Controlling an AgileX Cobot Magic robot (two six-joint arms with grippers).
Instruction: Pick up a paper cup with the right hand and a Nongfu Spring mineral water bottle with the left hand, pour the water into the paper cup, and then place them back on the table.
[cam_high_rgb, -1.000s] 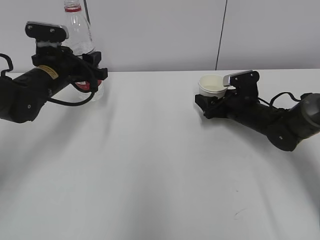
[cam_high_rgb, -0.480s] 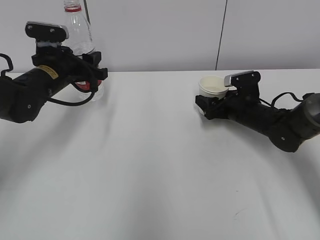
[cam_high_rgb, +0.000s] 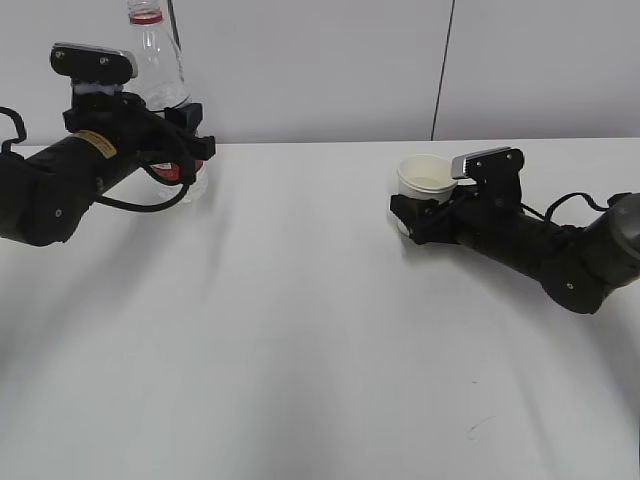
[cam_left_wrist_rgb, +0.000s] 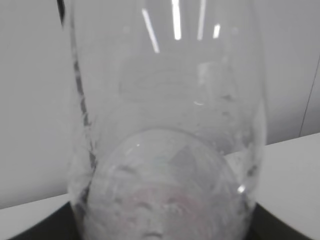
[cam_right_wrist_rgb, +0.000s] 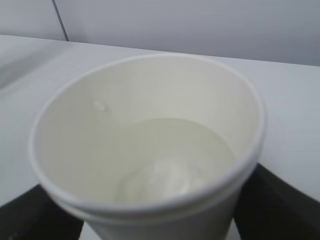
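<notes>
At the far left the clear Nongfu Spring mineral water bottle stands upright, its red neck ring at the frame top. My left gripper is shut on it at the red label. The bottle fills the left wrist view, with dark fingers just showing at the bottom corners. At the right the cream-white paper cup sits upright in my right gripper, low over the table. In the right wrist view the cup holds a little water, and black fingers flank it.
A small dark scuff mark lies on the white tabletop near the front right. A grey wall with a thin dark vertical seam stands behind the table's far edge. The right gripper is low over the table, the left one higher.
The right arm has shifted slightly right and down with the paper cup. The left arm and the bottle have not moved.
</notes>
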